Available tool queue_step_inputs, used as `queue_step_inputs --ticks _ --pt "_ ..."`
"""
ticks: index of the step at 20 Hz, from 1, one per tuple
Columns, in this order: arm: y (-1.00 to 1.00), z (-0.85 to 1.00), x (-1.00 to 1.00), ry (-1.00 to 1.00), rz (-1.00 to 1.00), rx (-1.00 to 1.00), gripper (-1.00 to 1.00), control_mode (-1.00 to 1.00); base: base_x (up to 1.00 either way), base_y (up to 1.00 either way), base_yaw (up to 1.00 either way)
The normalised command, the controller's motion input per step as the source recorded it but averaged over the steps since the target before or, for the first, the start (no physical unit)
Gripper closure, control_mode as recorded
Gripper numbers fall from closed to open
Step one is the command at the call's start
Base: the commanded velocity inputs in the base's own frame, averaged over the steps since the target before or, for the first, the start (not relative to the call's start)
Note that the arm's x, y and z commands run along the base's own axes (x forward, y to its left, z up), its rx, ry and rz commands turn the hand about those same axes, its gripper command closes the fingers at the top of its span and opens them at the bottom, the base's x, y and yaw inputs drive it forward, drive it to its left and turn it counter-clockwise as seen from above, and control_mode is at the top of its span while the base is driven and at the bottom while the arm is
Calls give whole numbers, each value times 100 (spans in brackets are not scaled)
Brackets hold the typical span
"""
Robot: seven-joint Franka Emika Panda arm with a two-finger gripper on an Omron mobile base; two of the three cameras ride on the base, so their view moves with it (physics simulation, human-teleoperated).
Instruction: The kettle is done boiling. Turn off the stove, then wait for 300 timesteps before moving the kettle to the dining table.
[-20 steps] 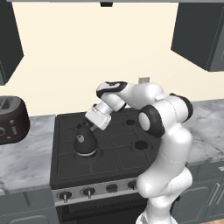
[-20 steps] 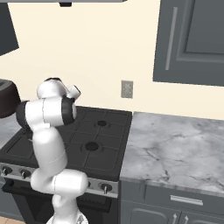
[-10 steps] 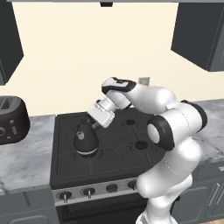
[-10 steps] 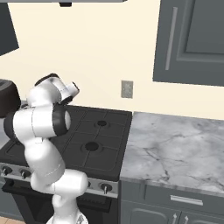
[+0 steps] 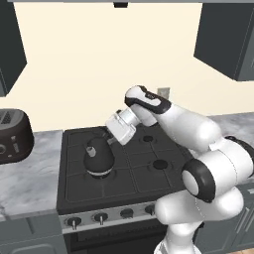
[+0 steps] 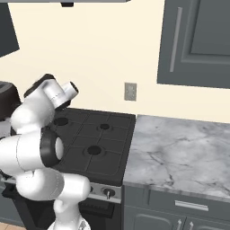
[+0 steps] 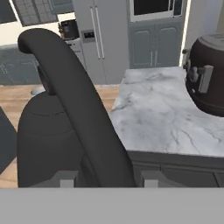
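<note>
Kettle [image 5: 98, 158] is held up off the left near burner of the stove [image 5: 149, 178], upright, with its arched handle [image 7: 83, 113] on top. The gripper [image 5: 110, 140] is at the handle from the right and a little above, and the wrist is tilted down toward it. In the hand view the handle runs as a thick dark bar from the top left down to the middle of the bottom edge, and it passes between the two fingertips [image 7: 65, 179], one on each side of it. The fingers are partly closed with the handle between them, so it looks like a pinch on the handle, but I cannot see the contact itself, and the kettle's base is clear of the grate. My judgement is that the step in hand is the taking of the kettle, so the turning of the knob [image 5: 100, 217] and the waiting are probably behind; the pictures do not show if the burner is off. The toaster [image 5: 12, 136] sits on the counter [image 5: 30, 173] to the left of the stove, well apart from the kettle. The next move calls for a carry back, away from the stove, with the kettle kept level so that it does not swing around the handle. After this the base must drive, because the table is not near the stove here. The grip is on a round bar, so the kettle may tilt if the arm moves fast.
</note>
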Motion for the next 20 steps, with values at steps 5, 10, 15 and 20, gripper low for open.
queue_step_inputs --ticks 5,10,15,20 --pt "-15 49 -50 0 -12 0 100 -100 0 0 0" --pt "-17 40 -43 0 -10 0 100 -100 0 0 0" --pt "-2 8 -12 0 -3 0 100 -100 0 0 0" --pt "0 0 0 0 0 0 100 -100 0 0 0"
